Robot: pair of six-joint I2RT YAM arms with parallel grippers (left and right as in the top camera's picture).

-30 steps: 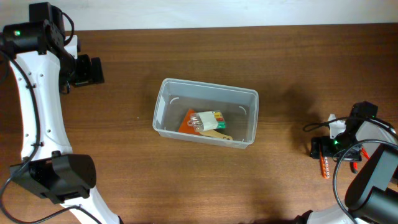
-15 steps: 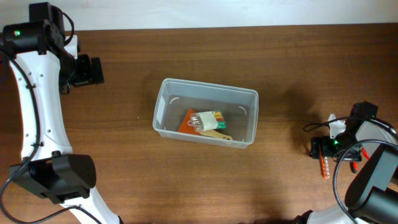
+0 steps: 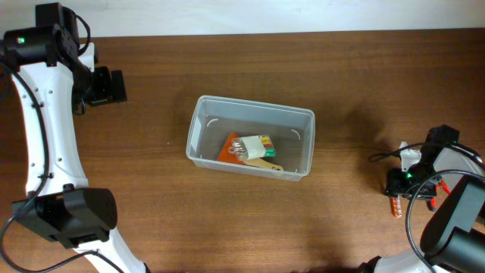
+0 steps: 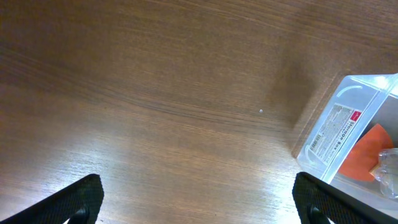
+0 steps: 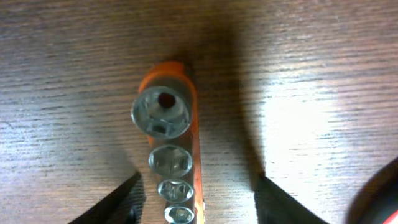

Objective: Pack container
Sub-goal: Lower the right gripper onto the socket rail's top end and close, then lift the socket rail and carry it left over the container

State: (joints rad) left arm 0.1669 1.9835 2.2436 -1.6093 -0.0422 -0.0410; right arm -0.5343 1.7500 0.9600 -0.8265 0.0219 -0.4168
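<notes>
The clear plastic container (image 3: 292, 144) sits mid-table, holding an orange card, a white packet and a wooden-handled tool; its corner shows in the left wrist view (image 4: 348, 130). My left gripper (image 3: 114, 86) hangs open and empty over bare wood at the far left (image 4: 199, 202). My right gripper (image 3: 396, 186) is closing at the right edge, low over an orange rail of steel sockets (image 3: 394, 206). In the right wrist view its fingers (image 5: 198, 199) straddle the socket rail (image 5: 171, 158) without touching it.
A red-handled tool (image 3: 443, 184) lies beside the right arm near the table's right edge; its tip shows in the right wrist view (image 5: 382, 196). A white wall edge runs along the table's back.
My right gripper has begun closing over the socket rail. The left arm and the container have not moved.
</notes>
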